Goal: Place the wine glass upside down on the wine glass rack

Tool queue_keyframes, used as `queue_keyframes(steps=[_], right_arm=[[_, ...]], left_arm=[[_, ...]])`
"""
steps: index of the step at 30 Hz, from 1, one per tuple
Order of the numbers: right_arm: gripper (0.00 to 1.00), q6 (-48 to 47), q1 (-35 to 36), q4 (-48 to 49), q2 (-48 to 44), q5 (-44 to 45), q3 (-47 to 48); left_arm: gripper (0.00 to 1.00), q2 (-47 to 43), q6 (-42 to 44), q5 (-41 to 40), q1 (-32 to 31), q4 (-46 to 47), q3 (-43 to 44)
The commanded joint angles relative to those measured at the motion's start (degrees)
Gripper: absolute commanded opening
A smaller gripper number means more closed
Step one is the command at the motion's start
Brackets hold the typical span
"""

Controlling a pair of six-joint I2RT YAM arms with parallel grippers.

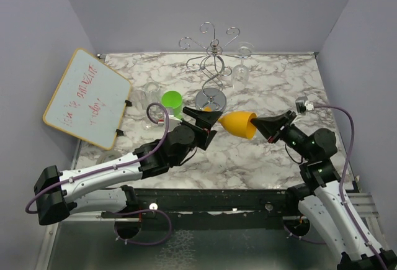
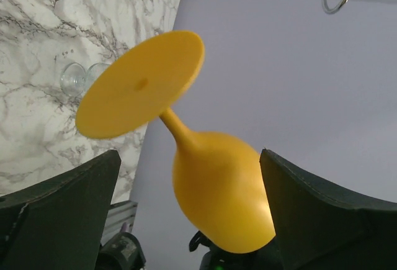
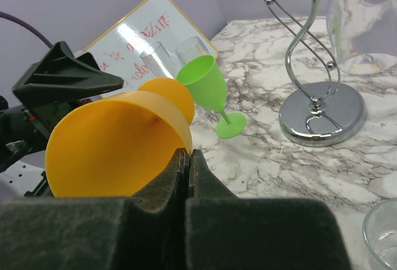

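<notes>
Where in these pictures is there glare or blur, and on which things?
Right wrist view: glare on the whiteboard, bright reflections on the wine glass rack base, the right tool close and soft. Left wrist view: orange wine glass sharp. Top view: light even.

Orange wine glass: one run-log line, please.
right gripper: shut on orange wine glass rim | left gripper: open, flanking it | wine glass rack: not reached

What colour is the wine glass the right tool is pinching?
Solid orange-yellow wine glass; the left wrist view shows it best.
</notes>
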Motion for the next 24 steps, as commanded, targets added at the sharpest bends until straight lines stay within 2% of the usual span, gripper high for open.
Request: queue_keyframes(steps=[1,4,8,13,19,21,24], right_arm=[[0.01,3.27,0.24,5.89,-2.54,-3.27,-1.54],[0.01,3.32,0.25,5.6,-3.34,-4.3,-1.68],[0.01,3.39,0.24,4.59,-4.66,-4.89,-1.44],[0.01,3.83,0.24,3.96,-5.82,-5.49,-1.62],[0.01,2.59,0.25,3.26,-6.46,-6.93,-2.0],[0.01,1.64,0.24,2.48,-6.53,-7.47,-1.74],[0.01,0.2,0.24,1.76,-6.88,-9.17,-1.25]], left_arm=[[0.88,1.81,-7.51,-3.52,0.19,-3.32,2.25],[0.71,2.59,-6.94,-5.13,0.2,-1.69,2.53],[0.56,3.7,-7.17,-7.43,0.21,-3.92,4.29],[0.43,5.19,-5.33,-7.65,0.26,-3.77,6.43],[0.27,6.17,-3.22,-4.21,0.22,2.34,6.14],[0.18,6.29,-1.72,-3.72,0.22,4.14,6.28],[0.13,6.01,-0.52,-3.48,0.29,4.97,6.4]])
